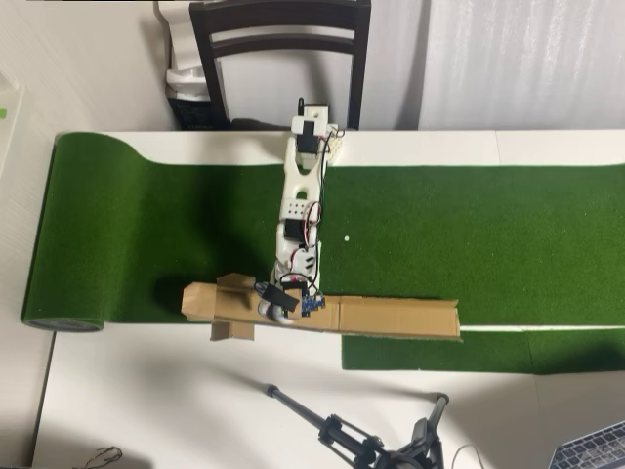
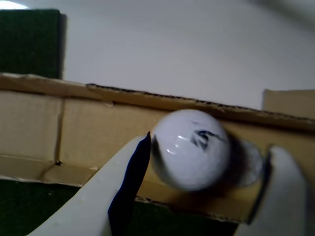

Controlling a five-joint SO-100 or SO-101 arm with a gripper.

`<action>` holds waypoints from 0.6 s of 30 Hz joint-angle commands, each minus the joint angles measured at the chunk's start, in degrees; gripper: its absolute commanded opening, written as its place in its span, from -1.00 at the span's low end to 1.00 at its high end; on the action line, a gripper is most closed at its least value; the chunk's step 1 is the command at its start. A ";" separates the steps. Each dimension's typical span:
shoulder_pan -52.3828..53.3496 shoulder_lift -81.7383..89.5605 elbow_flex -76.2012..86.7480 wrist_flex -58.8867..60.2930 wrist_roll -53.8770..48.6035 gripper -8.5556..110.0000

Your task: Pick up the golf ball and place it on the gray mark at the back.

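Note:
In the wrist view the white golf ball (image 2: 191,150), with a dark printed marking, sits between my gripper (image 2: 210,143) fingers over the brown cardboard strip (image 2: 74,132). The left finger's dark pad (image 2: 133,177) touches the ball. The right finger (image 2: 288,191) stands apart from it, so the gripper is open. In that gap, just behind the ball, part of the gray mark (image 2: 248,164) shows. In the overhead view the gripper (image 1: 279,309) is down on the left part of the cardboard strip (image 1: 391,318); the ball cannot be told apart from the gripper there.
Green turf (image 1: 469,225) covers the table, with a tiny white dot (image 1: 346,236) on it. The strip lies along the turf's near edge. A dark chair (image 1: 280,59) stands behind the arm's base. A tripod (image 1: 361,435) lies on the white table in front.

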 commanded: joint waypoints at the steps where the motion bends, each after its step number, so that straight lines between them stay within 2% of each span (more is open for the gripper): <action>1: 0.35 2.81 -6.06 -0.97 -0.53 -0.03; 14: 0.00 3.16 -7.65 -0.88 -2.11 -0.02; 18: -1.41 6.15 -11.34 4.04 -1.49 -0.02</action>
